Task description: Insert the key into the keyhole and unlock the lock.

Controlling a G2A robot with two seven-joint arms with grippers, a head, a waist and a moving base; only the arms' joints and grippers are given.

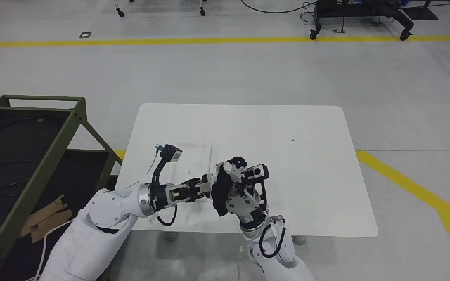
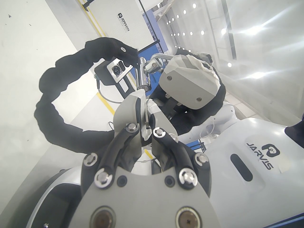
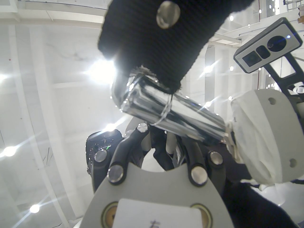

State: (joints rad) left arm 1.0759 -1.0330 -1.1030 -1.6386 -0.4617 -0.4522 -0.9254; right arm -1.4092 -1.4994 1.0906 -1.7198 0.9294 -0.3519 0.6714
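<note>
In the top view both arms are meeting over the lower-left part of the white tabletop (image 1: 295,147), near its lower edge. The left pincer (image 2: 143,110) is pinching together on the tape-wrapped key (image 2: 142,96), whose tip is touching the end of the chrome lock (image 2: 142,74) just ahead of it. The right pincer (image 2: 150,65) is clamping the lock, w/ its black-sleeved chain (image 2: 118,48) & a grey taped pad (image 2: 190,84) sitting on opposite sides. In the right wrist view the lock's shiny body is lying tilted across mid-frame, its right end butting against the left pincer's taped finger. How far the key is sitting in the keyhole can't be told.
</note>
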